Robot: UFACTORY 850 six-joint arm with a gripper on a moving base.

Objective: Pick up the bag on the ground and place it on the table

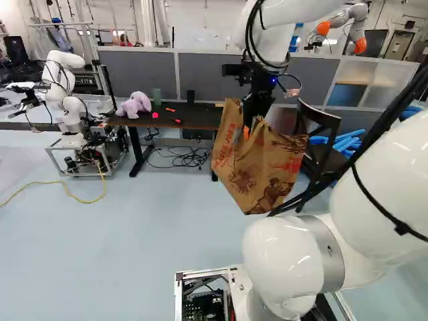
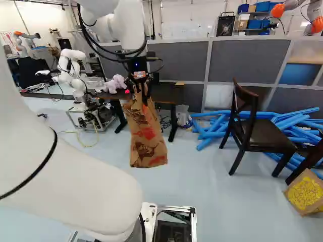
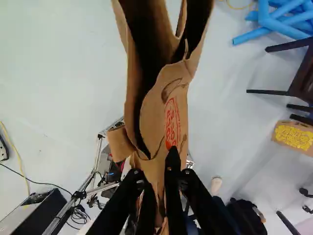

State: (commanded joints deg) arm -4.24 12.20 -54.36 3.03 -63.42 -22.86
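My gripper (image 1: 251, 122) is shut on the upper edge of the brown paper bag (image 1: 259, 170), which hangs in the air with its bottom above the floor. The right base view shows the bag (image 2: 146, 138) hanging long and narrow below the fingers. In the wrist view the gripper (image 3: 157, 172) pinches folded paper, and the open mouth of the bag (image 3: 171, 107) spreads ahead of the fingertips. Behind the bag stands the dark table (image 1: 194, 119), part of it hidden by the bag in the left base view.
A purple plush toy (image 1: 135, 105) and small red items lie on the table, with cables (image 1: 184, 158) beneath. Another robot (image 1: 65, 93) stands left of it. A dark chair (image 2: 262, 133), blue foam tubes (image 2: 214, 126) and a printed box (image 2: 306, 192) are to the right.
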